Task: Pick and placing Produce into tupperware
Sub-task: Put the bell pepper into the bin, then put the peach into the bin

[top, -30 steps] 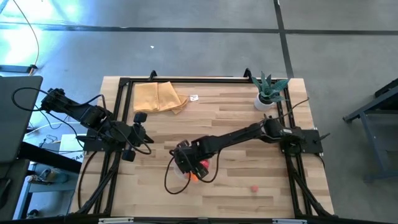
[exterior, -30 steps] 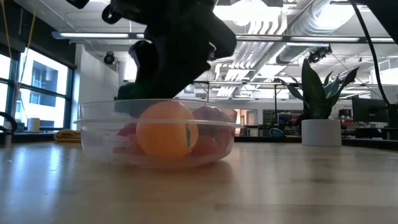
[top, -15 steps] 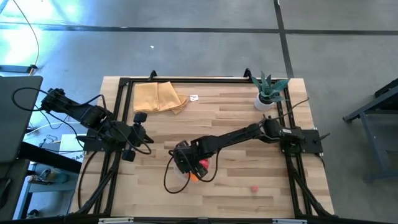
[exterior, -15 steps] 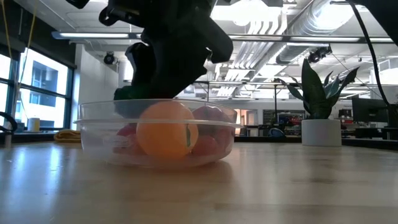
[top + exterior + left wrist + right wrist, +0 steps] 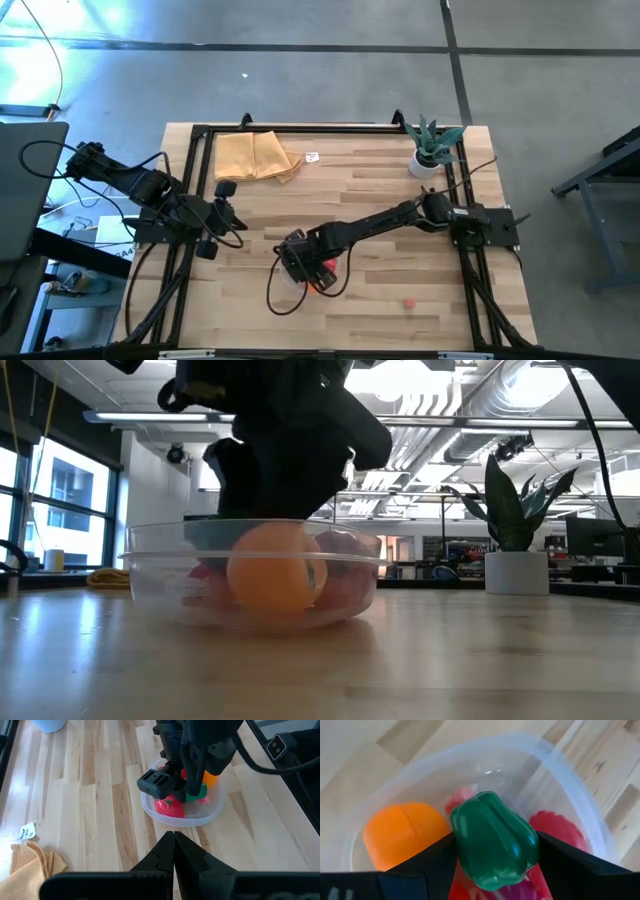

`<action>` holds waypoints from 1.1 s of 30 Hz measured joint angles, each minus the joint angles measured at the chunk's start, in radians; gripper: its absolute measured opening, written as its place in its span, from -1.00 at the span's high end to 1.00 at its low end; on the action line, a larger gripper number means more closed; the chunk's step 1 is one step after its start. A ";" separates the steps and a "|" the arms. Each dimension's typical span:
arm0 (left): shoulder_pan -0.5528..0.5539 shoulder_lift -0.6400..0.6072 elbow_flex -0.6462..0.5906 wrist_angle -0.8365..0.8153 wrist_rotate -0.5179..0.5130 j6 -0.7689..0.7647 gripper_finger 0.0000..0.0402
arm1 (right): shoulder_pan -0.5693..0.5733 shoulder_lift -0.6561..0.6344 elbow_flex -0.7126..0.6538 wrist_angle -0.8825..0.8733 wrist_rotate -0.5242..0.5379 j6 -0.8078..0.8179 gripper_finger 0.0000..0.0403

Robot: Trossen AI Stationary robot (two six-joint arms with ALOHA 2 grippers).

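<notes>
Two dark arms work over the wooden table (image 5: 380,190), the largest thing in sight, with a black frame along its edges. The right arm reaches from its base across to the table's middle front, where the right gripper (image 5: 495,851) hangs inside the tupperware (image 5: 150,809), its fingers (image 5: 425,865) spread wide yet pressed on both sides of a green pepper (image 5: 492,840), which they grip just above the other produce. The left arm waits at the left edge of the table, the left gripper (image 5: 173,842) pointing toward the container with its fingers closed together and nothing between them. A folded yellow-tan cloth (image 5: 255,156) lies near the far left corner, a small white tag (image 5: 312,157) just beside it. A green spiky plant (image 5: 432,140) in a white pot stands at the far right corner. The clear tupperware sits on the table, well apart from both cloth and plant. Inside it lie an orange fruit (image 5: 275,568), seen against the near wall from the low view, a red piece (image 5: 170,809), and a pink piece (image 5: 340,545) behind. One small red fruit (image 5: 408,302) lies alone on the wood near the front right, apart from the container.
</notes>
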 joint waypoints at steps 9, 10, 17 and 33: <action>0.000 0.000 0.000 0.000 0.000 0.000 1.00 | 0.003 0.004 0.000 0.022 -0.005 0.000 -0.23; 0.000 0.000 0.000 0.000 0.000 0.000 1.00 | 0.003 0.004 0.000 0.022 -0.005 -0.001 -0.25; 0.000 0.000 0.000 0.000 0.000 0.000 1.00 | 0.002 0.004 0.000 0.027 0.004 -0.019 -0.38; 0.000 0.000 0.000 0.000 0.000 0.000 1.00 | 0.020 -0.006 0.189 -0.325 0.080 0.196 -0.41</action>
